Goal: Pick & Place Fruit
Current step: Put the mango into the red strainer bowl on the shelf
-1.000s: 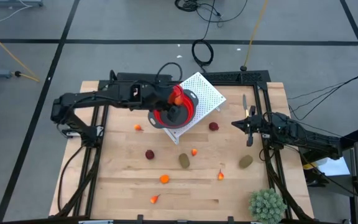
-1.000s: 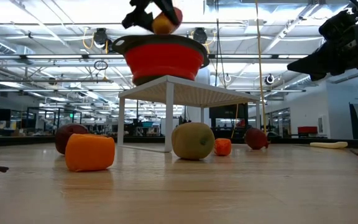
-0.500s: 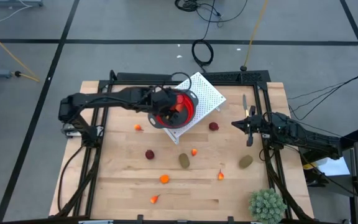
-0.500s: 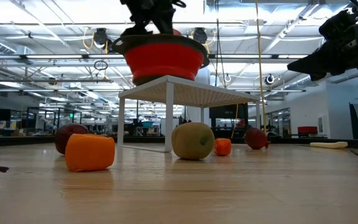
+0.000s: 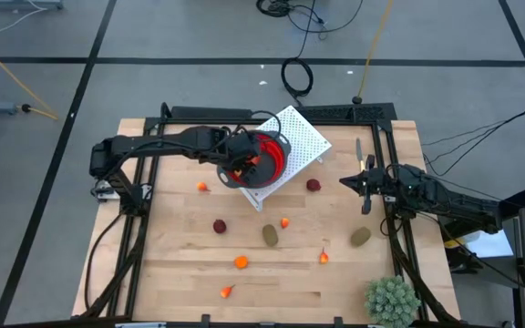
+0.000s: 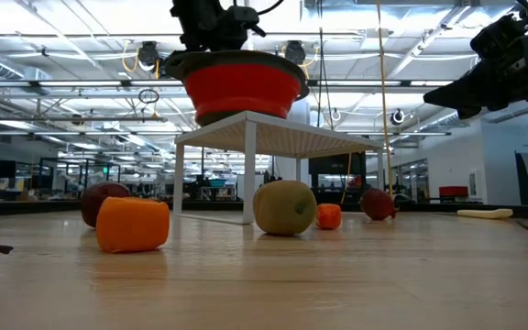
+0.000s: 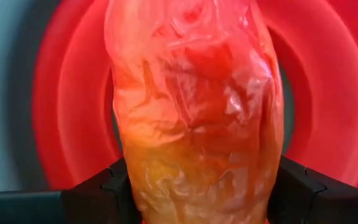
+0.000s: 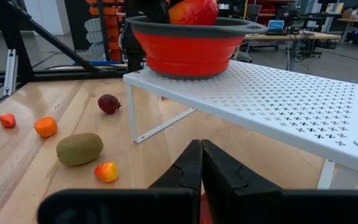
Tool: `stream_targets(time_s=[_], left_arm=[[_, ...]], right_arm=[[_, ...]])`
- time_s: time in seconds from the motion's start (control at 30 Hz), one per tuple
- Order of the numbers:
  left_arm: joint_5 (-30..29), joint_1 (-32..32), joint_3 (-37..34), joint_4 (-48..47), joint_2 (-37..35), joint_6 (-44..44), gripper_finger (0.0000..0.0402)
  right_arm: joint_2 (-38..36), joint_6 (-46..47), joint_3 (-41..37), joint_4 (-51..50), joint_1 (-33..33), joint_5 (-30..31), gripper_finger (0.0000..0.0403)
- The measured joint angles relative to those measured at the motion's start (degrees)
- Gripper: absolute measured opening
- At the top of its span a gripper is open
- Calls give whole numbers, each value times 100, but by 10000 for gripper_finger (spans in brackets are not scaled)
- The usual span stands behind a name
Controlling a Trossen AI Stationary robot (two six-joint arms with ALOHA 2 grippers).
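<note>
Red bowl (image 8: 185,46) with grey rim; red-orange fruit piece (image 7: 194,112) fading to yellow-orange; white perforated shelf (image 8: 272,102); brown-green kiwi (image 8: 79,149); dark red ball (image 8: 109,103); orange bits (image 8: 45,127); light wood table (image 5: 180,264); spiky green plant (image 5: 391,300).

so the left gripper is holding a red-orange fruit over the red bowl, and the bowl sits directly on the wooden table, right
Not quite. The left gripper does hold the red-orange fruit over the red bowl, but the bowl does not sit on the wooden table. It stands on the white perforated stand, raised above the tabletop, as the right wrist view and the low view show.
</note>
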Motion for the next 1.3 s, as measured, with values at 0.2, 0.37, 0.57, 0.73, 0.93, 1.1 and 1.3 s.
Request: stream_targets(time_s=[0.2,0.37,0.57,0.73,0.93,1.1,1.3], left_arm=[[90,0,0,11,0,127,246],[92,19,0,13,0,131,246],[268,114,0,15,0,134,246],[295,203,0,15,0,145,246],[299,229,0,15,0,192,246],[299,223,0,15,0,256,246],[293,225,0,15,-2,268,248]], right_arm=[[0,1,0,1,0,2,0],[0,1,0,2,0,0,0],[0,1,0,2,0,0,0],[0,1,0,2,0,2,0],[0,1,0,2,0,1,0],[0,1,0,2,0,0,0],[0,0,0,2,0,2,0]])
